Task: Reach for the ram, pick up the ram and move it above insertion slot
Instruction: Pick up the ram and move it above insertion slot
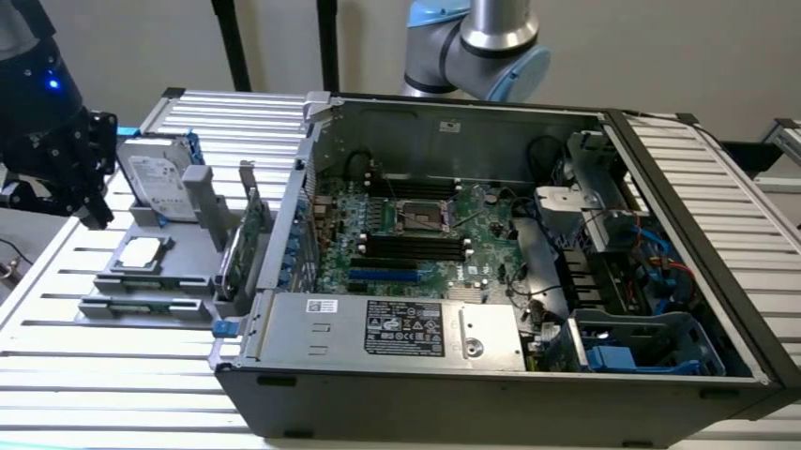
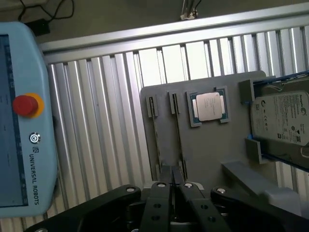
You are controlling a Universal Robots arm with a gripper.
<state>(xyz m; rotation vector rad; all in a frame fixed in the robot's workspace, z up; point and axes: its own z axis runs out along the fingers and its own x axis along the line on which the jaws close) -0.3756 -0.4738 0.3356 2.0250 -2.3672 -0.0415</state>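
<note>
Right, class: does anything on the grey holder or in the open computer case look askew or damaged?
Nothing stands out. The ram, the processor and the hard drive sit in their places on the grey holder, and the computer case lies open with nothing visibly spilled or broken.

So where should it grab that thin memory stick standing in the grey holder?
Probably by its upper long edge, near the middle, coming straight down from above. The memory stick stands on edge in a narrow groove of the grey holder, so only the top edge is free.
</note>
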